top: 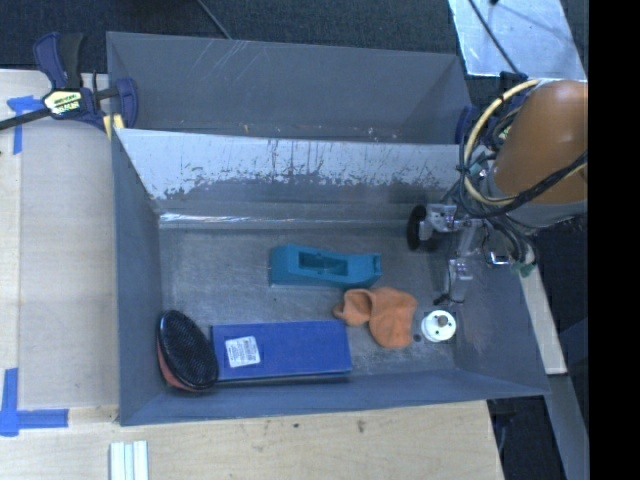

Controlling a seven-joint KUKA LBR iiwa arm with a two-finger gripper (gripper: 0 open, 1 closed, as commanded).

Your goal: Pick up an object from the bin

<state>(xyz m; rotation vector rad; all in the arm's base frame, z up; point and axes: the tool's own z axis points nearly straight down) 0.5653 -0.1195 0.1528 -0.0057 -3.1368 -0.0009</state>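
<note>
The grey metal bin (290, 98) opens below me, and at the far lower left of its floor a black oval brush (187, 351) with a reddish edge lies against the left wall. Touching it on its right is a flat blue box (285, 350) with a small white label near its left end, set lengthwise along the bottom wall. Above the box, around the middle of the floor and apart from it, sits a teal plastic block (322, 266), long and low and tapering toward its right end. Just below and to the right of that block is a soft orange-tan lump (382, 313) of cloth or plush, its left lobe close to the blue box's upper right corner. Right of the lump, at the lower right of the floor near the foot of the right wall, lies a small white round thing (438, 325) with a dark centre; it is the thing nearest me. My fingers (450, 300) point down just above it in the frame, and I cannot tell whether they touch it. I also cannot tell how far apart they stand, and I see nothing gripped between them. Further right and higher, my orange-covered wrist (545, 138) hangs over the bin's right rim, ringed by cables.
</note>
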